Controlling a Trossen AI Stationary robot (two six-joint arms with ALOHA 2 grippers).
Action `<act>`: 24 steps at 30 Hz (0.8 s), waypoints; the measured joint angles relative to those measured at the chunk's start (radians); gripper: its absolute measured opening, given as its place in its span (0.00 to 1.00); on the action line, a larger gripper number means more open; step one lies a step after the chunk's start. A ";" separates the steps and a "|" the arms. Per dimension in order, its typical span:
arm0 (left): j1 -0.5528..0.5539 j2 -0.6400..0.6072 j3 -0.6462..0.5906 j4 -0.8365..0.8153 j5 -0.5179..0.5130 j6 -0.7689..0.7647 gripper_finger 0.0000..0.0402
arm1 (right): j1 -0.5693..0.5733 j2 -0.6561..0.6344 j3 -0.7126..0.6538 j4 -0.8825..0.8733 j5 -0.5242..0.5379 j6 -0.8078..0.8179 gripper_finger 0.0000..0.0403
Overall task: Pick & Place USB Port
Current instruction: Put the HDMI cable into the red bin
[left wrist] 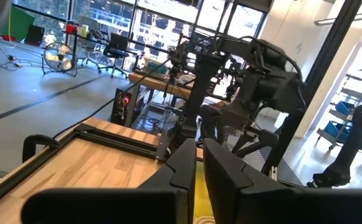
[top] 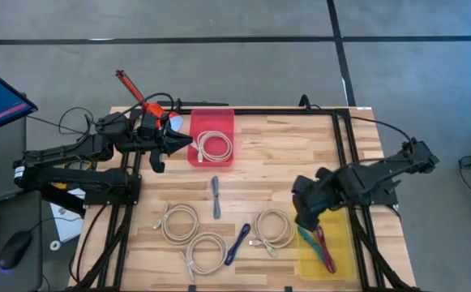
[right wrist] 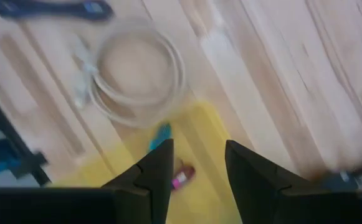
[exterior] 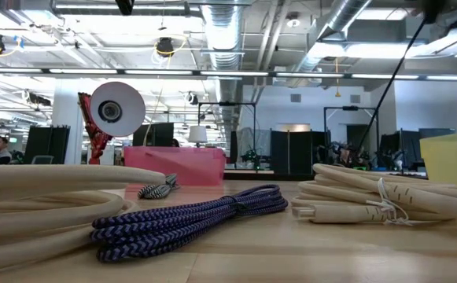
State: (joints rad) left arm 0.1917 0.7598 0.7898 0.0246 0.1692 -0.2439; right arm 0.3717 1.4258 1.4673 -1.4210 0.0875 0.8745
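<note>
Several coiled USB cables lie on the wooden table: white coils (top: 178,221) (top: 205,251) (top: 274,227), a grey cable (top: 216,197) and a blue braided cable (top: 237,243). Another white coil (top: 214,146) lies in the red tray (top: 196,122) at the far left. The yellow tray (top: 344,235) at the near right holds teal and red cables (top: 323,247). My right gripper (top: 306,212) (right wrist: 198,149) hangs open above the yellow tray's left edge, pointing down, with nothing between its fingers. My left gripper (top: 188,143) (left wrist: 196,152) waits level beside the red tray, shut.
A black frame (top: 344,154) runs along the table's far and right sides. A red desk lamp stands behind the left arm. In the low view the blue cable (exterior: 204,212) and a white coil (exterior: 385,196) lie close to the front edge.
</note>
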 joint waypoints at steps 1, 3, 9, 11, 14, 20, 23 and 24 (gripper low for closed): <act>0.000 0.000 0.000 0.000 0.000 0.000 0.07 | -0.017 0.000 0.000 0.027 0.000 -0.017 0.34; 0.000 0.000 0.000 0.000 0.000 0.000 0.07 | -0.049 0.002 0.000 0.080 0.000 -0.041 0.34; 0.000 0.000 0.000 0.000 0.000 0.000 0.07 | -0.140 0.052 -0.001 0.168 -0.008 -0.046 0.35; 0.000 0.000 0.000 0.000 0.000 0.000 0.07 | -0.160 0.073 0.000 0.172 -0.012 -0.039 0.36; 0.000 0.000 0.000 0.000 0.000 0.000 0.07 | -0.190 0.124 -0.001 0.178 -0.042 -0.038 0.38; 0.000 0.000 0.000 0.000 0.000 0.000 0.07 | -0.211 0.232 -0.001 0.172 -0.088 -0.068 0.43; 0.000 0.000 0.000 -0.001 0.000 0.000 0.07 | -0.204 0.291 -0.001 0.177 -0.101 -0.089 0.45; 0.000 0.000 0.000 0.000 0.000 0.000 0.07 | -0.200 0.309 -0.001 0.173 -0.111 -0.098 0.46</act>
State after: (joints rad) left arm 0.1913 0.7601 0.7898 0.0242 0.1696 -0.2440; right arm 0.1717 1.7351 1.4666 -1.2476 -0.0239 0.7769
